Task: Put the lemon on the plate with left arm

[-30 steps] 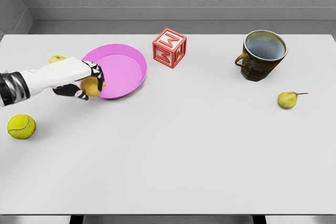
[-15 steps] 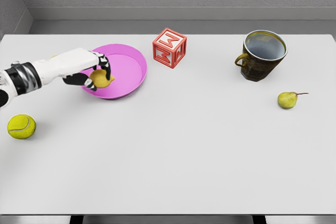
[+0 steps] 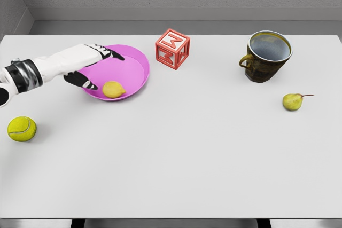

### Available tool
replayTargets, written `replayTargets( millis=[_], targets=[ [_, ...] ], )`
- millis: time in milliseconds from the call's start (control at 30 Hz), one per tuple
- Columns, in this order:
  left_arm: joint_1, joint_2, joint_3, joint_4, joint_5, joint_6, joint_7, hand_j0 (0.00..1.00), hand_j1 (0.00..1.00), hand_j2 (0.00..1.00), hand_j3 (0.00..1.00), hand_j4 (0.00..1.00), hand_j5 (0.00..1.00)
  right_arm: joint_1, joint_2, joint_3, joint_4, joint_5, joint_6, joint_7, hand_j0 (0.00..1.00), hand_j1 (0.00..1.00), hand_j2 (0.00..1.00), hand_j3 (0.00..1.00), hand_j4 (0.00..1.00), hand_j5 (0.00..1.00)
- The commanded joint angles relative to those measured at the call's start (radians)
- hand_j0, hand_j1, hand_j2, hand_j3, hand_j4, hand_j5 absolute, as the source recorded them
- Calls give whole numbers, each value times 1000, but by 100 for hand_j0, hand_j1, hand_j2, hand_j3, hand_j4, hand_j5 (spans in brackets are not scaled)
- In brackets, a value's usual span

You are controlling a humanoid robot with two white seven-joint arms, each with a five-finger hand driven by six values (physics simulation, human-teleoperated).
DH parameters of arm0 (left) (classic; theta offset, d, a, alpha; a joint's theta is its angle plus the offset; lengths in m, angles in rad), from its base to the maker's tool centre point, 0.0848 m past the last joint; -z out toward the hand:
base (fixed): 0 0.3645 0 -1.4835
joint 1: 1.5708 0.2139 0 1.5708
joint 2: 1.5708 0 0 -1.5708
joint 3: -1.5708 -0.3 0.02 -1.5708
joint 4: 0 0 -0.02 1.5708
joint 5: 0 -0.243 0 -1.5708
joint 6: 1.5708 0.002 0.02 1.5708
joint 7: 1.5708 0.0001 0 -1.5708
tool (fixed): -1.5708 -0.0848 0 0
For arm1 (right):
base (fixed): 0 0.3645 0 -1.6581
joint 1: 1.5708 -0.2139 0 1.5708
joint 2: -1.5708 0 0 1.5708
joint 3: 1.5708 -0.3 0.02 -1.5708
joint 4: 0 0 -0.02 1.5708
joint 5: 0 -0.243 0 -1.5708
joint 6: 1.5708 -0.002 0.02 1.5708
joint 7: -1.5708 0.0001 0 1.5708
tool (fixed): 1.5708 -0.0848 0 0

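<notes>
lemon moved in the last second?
Yes. The lemon went right, from over the plate's left side to inside its near edge, released by the left hand.

Single head view, looking down across table.

Hidden / cut off, head view

Left arm runs off the left edge, so nothing past the forearm shows; its robot hand covers the plate's left rim and part of the floor. Tabletop cropped at the left and right edges, front lip only just in frame at the bottom. Mug: contents too dark to tell. Letter block: far faces out of sight.
</notes>
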Motion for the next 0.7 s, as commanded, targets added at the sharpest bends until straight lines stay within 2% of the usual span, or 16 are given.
replayTargets(
  millis=[0,100,167,200,333,400,500,600,667],
  targets=[
    [0,2,4,-3,4,0,0,100,100,100,100,100,100,2,0,-1,0,0,0,0,100,100,100,100,100,100],
    [2,11,7,-20,12,-9,0,100,100,100,100,100,100,0,0,0,0,0,0,0,100,100,100,100,100,100],
    [5,16,10,-66,18,-12,1,100,100,100,100,100,100,0,0,0,0,0,1,0,100,100,100,100,100,100],
    [18,33,39,-120,20,-33,1,100,100,100,100,100,100,0,0,0,0,0,0,0,100,100,100,100,100,100],
    [74,56,129,-161,29,-132,1,100,100,100,100,100,100,0,0,-1,0,0,0,0,100,100,100,100,100,100],
    [127,82,208,-192,32,-211,1,100,100,100,100,100,100,0,0,0,0,0,0,0,100,100,100,100,100,100],
    [169,110,266,-197,73,-241,1,100,100,100,100,100,100,0,0,-1,0,0,0,0,100,100,100,100,100,100],
    [239,111,363,-198,73,-241,3,100,100,100,100,100,100,0,0,0,0,0,0,0,100,100,100,100,100,100],
    [273,111,370,-197,72,-241,3,100,100,100,100,100,100,0,0,0,0,0,0,0,100,100,100,100,100,100]
  ],
)
